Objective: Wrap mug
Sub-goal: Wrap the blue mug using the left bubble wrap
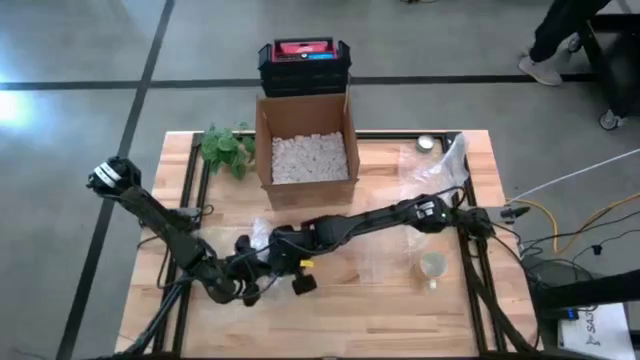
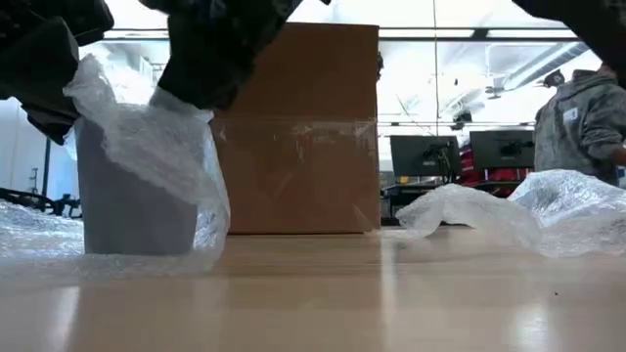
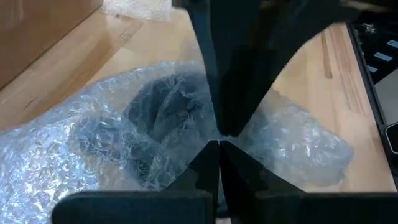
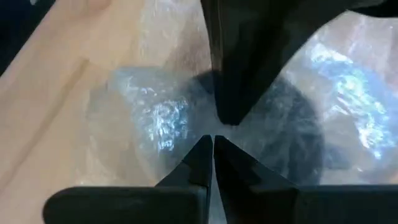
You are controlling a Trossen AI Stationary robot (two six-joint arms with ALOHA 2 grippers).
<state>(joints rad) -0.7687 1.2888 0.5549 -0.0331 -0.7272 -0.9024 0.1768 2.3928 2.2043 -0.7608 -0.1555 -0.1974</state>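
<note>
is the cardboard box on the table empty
No, the cardboard box is open at the top and filled with white packing material.

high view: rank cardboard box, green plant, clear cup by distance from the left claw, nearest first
From the left claw, at the table's front left:
1. Cardboard box, behind it at the back centre.
2. Green plant, back left beside the box; close to the box's distance, hard to call.
3. Clear cup, far right.

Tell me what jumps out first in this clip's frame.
Both grippers, left gripper and right gripper, meet at the table's front left, jaws shut on the bubble wrap bunched around a grey mug. Behind stands an open cardboard box of white packing fill.
</note>
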